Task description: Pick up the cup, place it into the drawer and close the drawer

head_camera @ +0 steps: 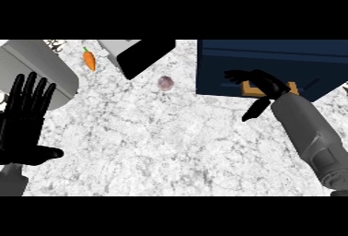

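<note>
A tan handle (pixel 291 87) sits on the front of the dark blue drawer (pixel 272 57) at the upper right, mostly hidden under my right hand (pixel 263 84). That hand is at the handle with fingers spread to the left and thumb pointing down toward the counter, so it looks open. Whether it touches the handle cannot be told. My left hand (pixel 24 122) rests open at the left edge, fingers up, away from the drawer.
A carrot (pixel 89 60) lies at the upper left beside a grey appliance (pixel 37 64). A black slanted panel (pixel 146 56) stands at the top centre. A small purplish bulb (pixel 166 82) lies on the marble counter (pixel 170 143) left of the drawer.
</note>
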Controlling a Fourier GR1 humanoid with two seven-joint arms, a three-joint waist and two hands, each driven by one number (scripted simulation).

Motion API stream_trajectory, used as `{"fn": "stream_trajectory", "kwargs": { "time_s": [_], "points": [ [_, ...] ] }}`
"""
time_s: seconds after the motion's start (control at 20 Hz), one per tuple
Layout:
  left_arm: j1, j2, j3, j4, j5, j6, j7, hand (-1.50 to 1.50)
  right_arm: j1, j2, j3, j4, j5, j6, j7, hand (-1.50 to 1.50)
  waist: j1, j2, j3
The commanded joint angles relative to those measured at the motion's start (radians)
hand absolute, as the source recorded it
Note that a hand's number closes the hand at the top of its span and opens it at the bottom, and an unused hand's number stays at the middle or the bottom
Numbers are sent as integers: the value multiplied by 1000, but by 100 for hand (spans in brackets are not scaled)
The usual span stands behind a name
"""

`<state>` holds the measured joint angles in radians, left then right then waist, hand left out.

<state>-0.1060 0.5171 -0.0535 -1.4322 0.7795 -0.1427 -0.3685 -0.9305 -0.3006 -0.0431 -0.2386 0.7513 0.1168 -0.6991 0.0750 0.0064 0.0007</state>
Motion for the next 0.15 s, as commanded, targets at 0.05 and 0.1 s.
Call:
{"fn": "stream_trajectory", "kwargs": {
  "time_s": [0.05, 0.1],
  "points": [
    [-24, 8, 6, 18, -15, -5, 3, -150, -104, -63, -27, 61, 7, -42, 135, -150, 21, 34, 2],
    [-15, 8, 15, 5, -4, -8, 3, -150, -65, -36, -20, 67, 14, -92, 120, -150, 20, 30, 3]
  ]
}}
